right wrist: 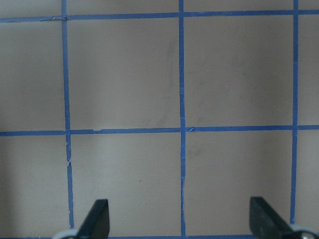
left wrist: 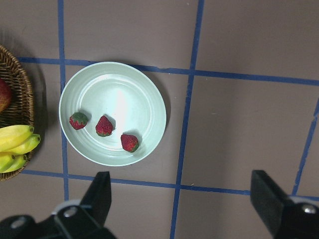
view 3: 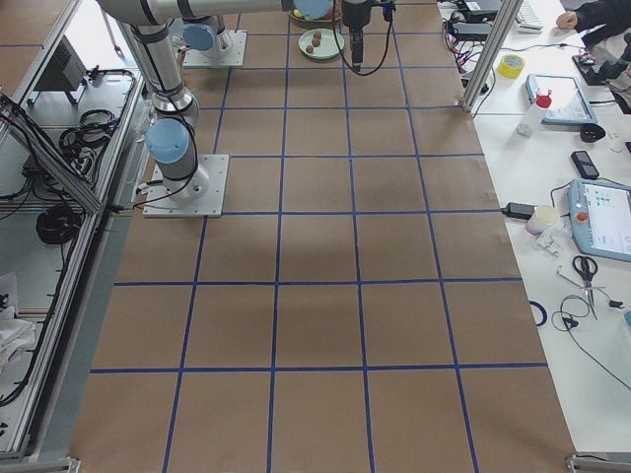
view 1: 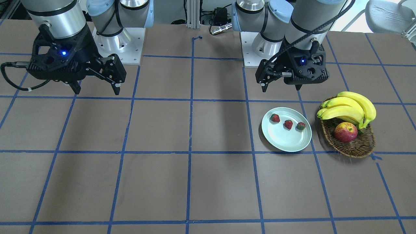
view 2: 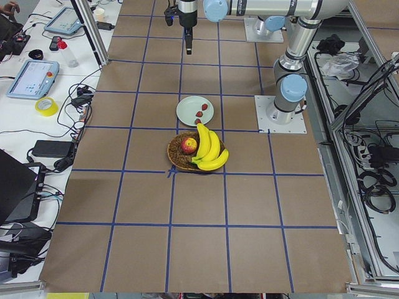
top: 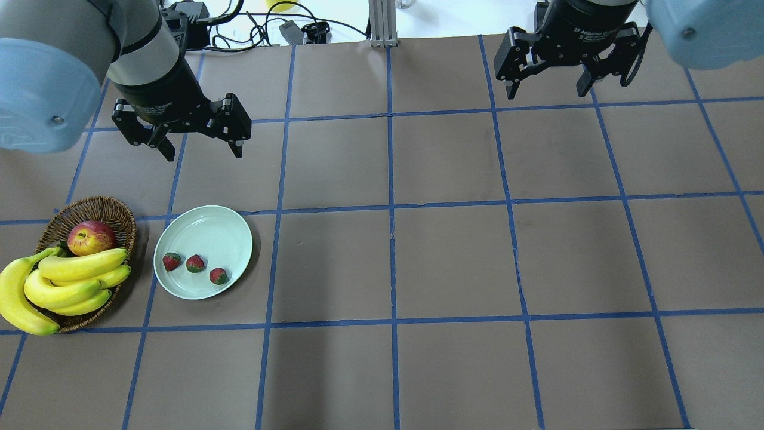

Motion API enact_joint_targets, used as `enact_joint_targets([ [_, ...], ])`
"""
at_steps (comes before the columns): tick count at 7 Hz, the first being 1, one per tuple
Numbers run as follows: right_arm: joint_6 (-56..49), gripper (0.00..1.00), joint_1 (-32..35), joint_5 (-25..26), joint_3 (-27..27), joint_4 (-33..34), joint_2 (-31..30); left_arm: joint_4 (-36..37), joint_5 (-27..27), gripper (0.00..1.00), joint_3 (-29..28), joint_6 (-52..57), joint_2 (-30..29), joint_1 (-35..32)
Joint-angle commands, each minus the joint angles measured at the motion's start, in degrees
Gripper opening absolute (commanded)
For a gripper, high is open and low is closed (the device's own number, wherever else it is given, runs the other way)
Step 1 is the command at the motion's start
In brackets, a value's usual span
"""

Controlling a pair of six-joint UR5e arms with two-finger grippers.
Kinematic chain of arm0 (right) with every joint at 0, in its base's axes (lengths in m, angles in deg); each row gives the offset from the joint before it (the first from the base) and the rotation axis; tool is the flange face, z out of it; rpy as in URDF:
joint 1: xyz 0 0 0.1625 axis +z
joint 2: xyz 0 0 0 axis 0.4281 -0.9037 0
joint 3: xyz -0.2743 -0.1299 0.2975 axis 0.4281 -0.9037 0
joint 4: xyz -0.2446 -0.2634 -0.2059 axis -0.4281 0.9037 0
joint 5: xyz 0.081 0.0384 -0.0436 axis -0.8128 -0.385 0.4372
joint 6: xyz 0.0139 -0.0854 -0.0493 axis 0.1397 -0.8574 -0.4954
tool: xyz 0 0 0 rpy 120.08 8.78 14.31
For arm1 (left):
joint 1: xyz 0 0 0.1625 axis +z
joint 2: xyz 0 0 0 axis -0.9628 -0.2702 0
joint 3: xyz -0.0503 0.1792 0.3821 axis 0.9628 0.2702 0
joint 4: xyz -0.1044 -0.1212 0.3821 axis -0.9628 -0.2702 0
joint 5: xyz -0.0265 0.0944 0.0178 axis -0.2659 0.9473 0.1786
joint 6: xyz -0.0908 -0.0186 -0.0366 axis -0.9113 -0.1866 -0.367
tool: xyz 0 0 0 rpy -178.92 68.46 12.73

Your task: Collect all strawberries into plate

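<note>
Three strawberries (top: 195, 263) are listed in a row inside the plate (top: 203, 218), lower left of the overhead view, just below the nearer left gripper (top: 203, 154), held wide open and empty, as is the right gripper (top: 546, 94), far off at upper right.

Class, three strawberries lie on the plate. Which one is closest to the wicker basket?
The strawberry at the end of the row nearest the basket; the middle one and the far one lie further across the plate.
</note>
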State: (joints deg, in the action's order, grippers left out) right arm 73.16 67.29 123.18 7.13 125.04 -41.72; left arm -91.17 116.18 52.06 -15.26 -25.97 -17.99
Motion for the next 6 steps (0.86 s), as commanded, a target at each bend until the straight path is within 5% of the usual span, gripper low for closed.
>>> enact_joint_targets([
  [1, 0.0, 1.0, 0.0, 0.0, 0.0, 0.0, 0.0, -0.3, 0.2, 1.0, 0.1, 2.7, 1.7, -0.3],
  [6, 0.0, 1.0, 0.0, 0.1, 0.0, 0.0, 0.0, -3.2, -2.2, 1.0, 0.5, 6.6, 3.5, 4.3],
])
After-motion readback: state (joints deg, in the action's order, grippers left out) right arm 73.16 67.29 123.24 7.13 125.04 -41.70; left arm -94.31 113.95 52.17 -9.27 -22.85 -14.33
